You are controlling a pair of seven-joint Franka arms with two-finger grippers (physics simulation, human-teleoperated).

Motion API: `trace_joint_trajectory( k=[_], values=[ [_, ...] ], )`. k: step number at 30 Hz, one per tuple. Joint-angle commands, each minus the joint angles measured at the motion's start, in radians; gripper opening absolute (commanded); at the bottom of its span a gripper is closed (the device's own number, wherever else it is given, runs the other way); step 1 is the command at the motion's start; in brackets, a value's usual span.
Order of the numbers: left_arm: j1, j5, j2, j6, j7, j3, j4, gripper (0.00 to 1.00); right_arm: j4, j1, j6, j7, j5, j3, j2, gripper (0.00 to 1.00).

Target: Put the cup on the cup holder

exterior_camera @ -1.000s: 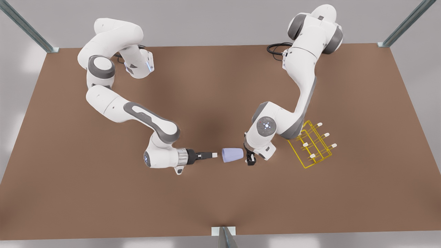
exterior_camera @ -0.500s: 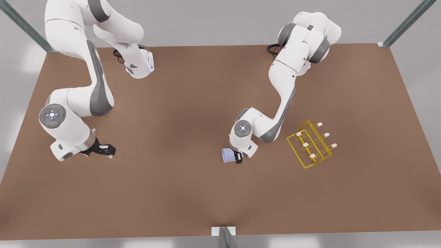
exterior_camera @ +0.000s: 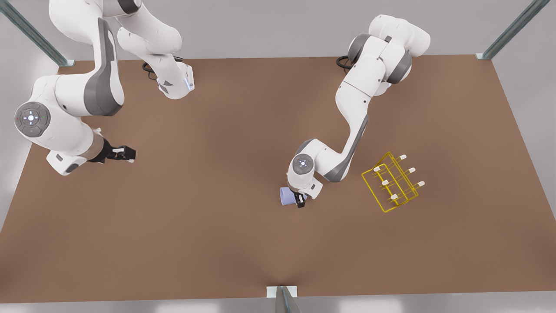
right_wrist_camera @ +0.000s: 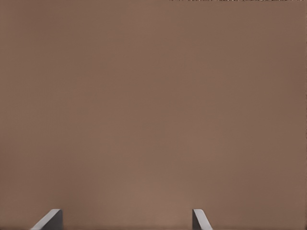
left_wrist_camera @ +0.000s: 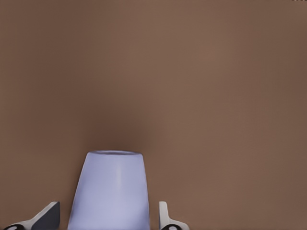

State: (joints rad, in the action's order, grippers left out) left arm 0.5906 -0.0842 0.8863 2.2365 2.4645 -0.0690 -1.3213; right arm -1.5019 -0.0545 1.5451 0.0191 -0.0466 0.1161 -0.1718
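The small lavender-blue tapered cup (exterior_camera: 286, 196) is lying on its side on the brown bench (exterior_camera: 217, 243), near the middle. It's now straddled by the left claw (exterior_camera: 299, 201). In the left wrist view the cup (left_wrist_camera: 109, 191) is seen between the two fingers with a sliver of bench showing on each side, so the claw (left_wrist_camera: 108, 211) looks spread and not clamped yet.

What's changed: a second ago the cup was flanked by both claws. Since then the right claw (exterior_camera: 124, 153) has been pulled way back to roughly 9 o'clock of the cup, and it's parked there, released and holding nothing. The left claw has been shifted over the cup's body.

So the job has probably been handed to the left arm alone. The squeeze is likely next, then a carry to the yellow thin-wire rack with white-capped prongs (exterior_camera: 373, 194), which sits at about 3 o'clock of the cup, well apart from it.
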Motion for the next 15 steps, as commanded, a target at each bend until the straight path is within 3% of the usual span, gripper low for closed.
trace_joint_trajectory(
  k=[1,15],
  values=[
    [0.002,-0.005,0.005,0.009,0.067,0.000,0.001,1.00,0.006,-0.004,0.032,-0.153,0.001,0.001,-0.009,1.00],
    [0.008,-0.005,0.042,0.032,0.063,-0.002,0.004,1.00,0.022,-0.048,0.053,-0.163,0.008,-0.001,0.015,1.00]
  ],
)
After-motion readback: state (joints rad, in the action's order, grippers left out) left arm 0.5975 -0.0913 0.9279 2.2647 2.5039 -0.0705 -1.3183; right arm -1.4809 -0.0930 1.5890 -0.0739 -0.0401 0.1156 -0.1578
